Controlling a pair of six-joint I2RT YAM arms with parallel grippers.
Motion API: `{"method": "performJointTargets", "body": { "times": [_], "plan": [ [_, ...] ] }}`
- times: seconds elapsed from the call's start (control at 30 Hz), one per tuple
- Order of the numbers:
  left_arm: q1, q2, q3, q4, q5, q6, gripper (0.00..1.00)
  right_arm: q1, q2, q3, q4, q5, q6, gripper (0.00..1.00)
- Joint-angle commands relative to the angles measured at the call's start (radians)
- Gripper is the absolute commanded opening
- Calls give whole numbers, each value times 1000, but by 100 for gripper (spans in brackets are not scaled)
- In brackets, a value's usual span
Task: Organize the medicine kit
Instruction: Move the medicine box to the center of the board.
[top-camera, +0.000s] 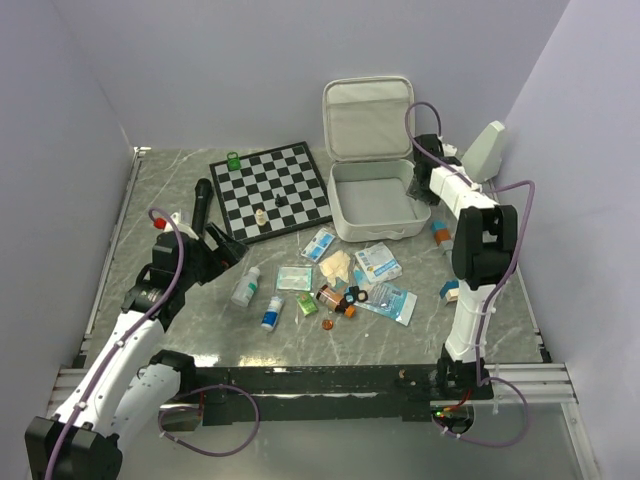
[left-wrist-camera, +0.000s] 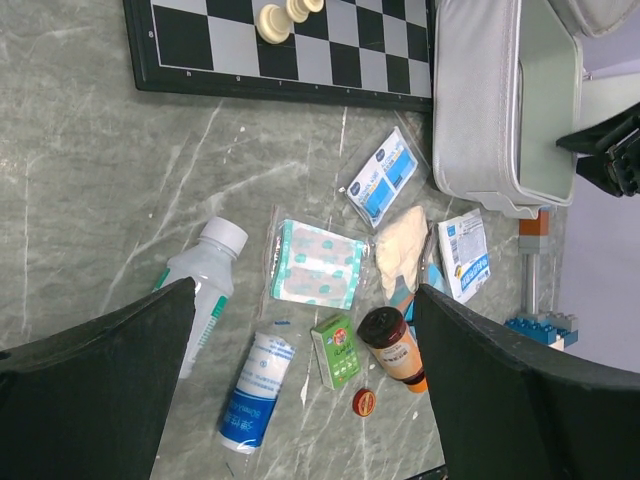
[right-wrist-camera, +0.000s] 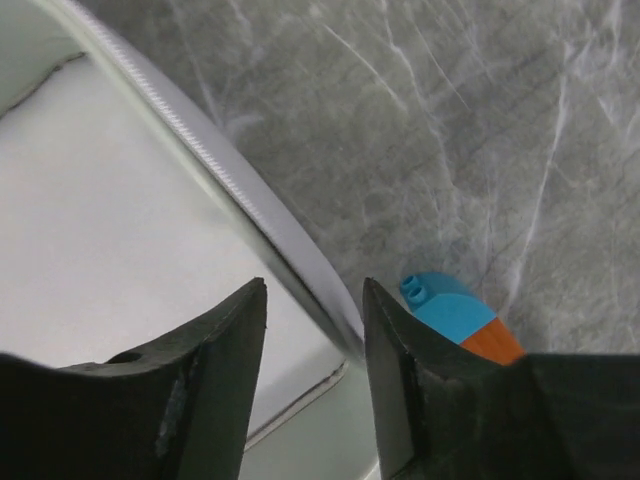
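White medicine case (top-camera: 372, 233) was pictured lying open, lid raised, just right of the chessboard (top-camera: 270, 190). R. claw (right-wrist-camera: 315, 285) was set astride the case rim farthest from the board; grip couldn't be told. L. claw (left-wrist-camera: 305, 290) was held spread wide, off the board's near-left corner.

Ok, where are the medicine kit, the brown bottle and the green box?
medicine kit (top-camera: 375, 230), top external view, front wall.
brown bottle (left-wrist-camera: 396, 353), left wrist view, amber body.
green box (left-wrist-camera: 337, 352), left wrist view, top face.
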Motion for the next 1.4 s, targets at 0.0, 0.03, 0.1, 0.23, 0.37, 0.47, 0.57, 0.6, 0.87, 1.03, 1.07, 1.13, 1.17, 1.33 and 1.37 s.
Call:
{"method": "performJointTargets", "body": {
  "times": [0.0, 0.03, 0.1, 0.23, 0.37, 0.47, 0.57, 0.6, 0.87, 1.03, 1.07, 1.13, 1.17, 1.33, 1.37],
  "plan": [
    [-4, 18, 0, 48, 8, 3, 94, -35, 6, 54, -54, -39, -3, 45],
    [-4, 24, 0, 53, 9, 0, 94, -43, 4, 45, -55, -47, 4, 42],
    [-2, 30, 3, 50, 11, 1, 95, -55, -19, 10, -40, -67, 20, 34],
    [-4, 24, 0, 47, 6, 1, 95, -89, -76, -67, 8, -111, 50, 23],
    [-4, 10, -7, 42, 2, -5, 95, -93, -97, -78, 2, -119, 52, 13],
    [-4, 2, -4, 30, -4, -7, 94, -93, -105, -85, -9, -113, 63, 3],
    [-4, -7, 0, 22, -14, -8, 94, -93, -122, -107, -8, -102, 72, 1],
    [-4, -5, 2, 19, -14, -7, 94, -93, -132, -116, -8, -92, 69, 1],
    [-4, 4, -3, 41, 6, -14, 94, -24, -228, -275, 46, -39, 4, 2],
    [-4, 5, -3, 48, 16, -19, 94, 11, -283, -383, 66, -42, 61, 2],
    [-4, 5, -4, 47, 16, -17, 94, 23, -292, -403, 69, -35, 64, 2],
    [-4, 7, -4, 48, 17, -16, 93, 48, -321, -441, 80, -18, 72, 2],
    [-4, 10, -4, 47, 17, -14, 93, 60, -335, -467, 89, -12, 75, 2],
    [-5, 18, -7, 45, 26, -14, 93, 95, -404, -575, 100, -7, 124, 2],
    [-5, 16, -9, 45, 26, -14, 93, 105, -425, -598, 103, -3, 133, 2]
  ]
}}
